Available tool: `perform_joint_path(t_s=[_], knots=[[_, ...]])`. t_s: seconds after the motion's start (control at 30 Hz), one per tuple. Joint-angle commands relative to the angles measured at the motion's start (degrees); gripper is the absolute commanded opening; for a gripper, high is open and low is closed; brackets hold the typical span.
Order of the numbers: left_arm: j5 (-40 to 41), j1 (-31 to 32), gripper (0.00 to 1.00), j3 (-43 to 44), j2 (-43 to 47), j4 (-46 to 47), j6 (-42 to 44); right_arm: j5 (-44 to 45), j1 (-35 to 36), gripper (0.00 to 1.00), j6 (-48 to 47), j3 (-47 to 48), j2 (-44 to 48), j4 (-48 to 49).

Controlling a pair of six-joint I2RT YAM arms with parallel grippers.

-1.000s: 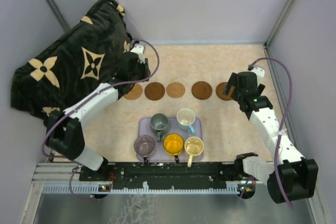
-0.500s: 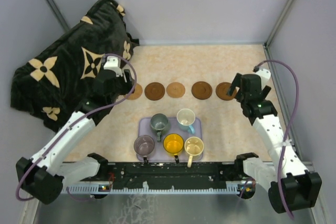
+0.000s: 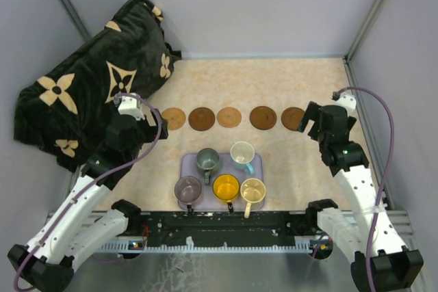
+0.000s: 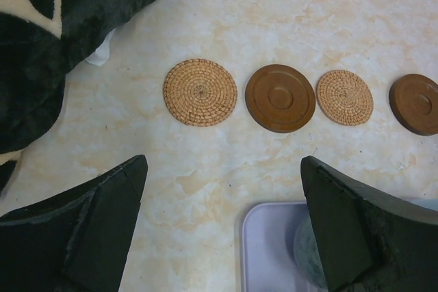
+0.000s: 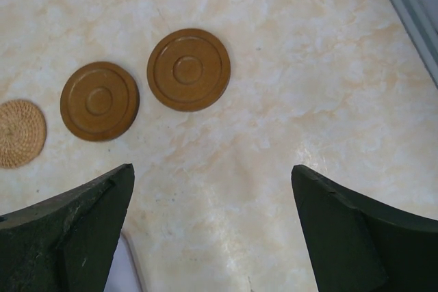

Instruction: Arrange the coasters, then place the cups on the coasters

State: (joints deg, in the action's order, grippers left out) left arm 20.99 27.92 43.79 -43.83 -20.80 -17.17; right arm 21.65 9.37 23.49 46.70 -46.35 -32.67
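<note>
A beige, marble-patterned worktop [image 3: 274, 80] fills the floor of a booth with plain grey walls [image 3: 260, 5]. A black plush blanket [image 3: 89, 87] with cream flower and diamond motifs lies bunched in the far left corner, piled against the left wall and spilling onto the worktop. In the left wrist view, a small white scrap [image 4: 102, 54] peeks out from under the blanket's edge; what it is cannot be told. A lavender rectangular tray [image 3: 185, 163] with rounded corners sits flat on the worktop near its front edge, about midway across, apart from the blanket.
</note>
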Motion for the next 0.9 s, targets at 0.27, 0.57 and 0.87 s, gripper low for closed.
perform_joint_path(t_s=[0.27, 0.57, 0.87], knots=[[0.0, -0.1, 0.99, -0.1, 1.3, -3.1, -2.8, -4.2, 11.2, 0.99, 4.0, 5.3, 7.7, -13.6], [0.0, -0.1, 0.99, 0.2, 1.4, -2.5, -3.7, -3.5, 26.6, 0.99, 12.5, 6.2, 5.8, -15.7], [0.1, -0.1, 0.99, 0.8, -0.4, -3.1, -2.8, 16.7, 50.0, 0.99, 22.2, 10.9, -13.3, -21.2]])
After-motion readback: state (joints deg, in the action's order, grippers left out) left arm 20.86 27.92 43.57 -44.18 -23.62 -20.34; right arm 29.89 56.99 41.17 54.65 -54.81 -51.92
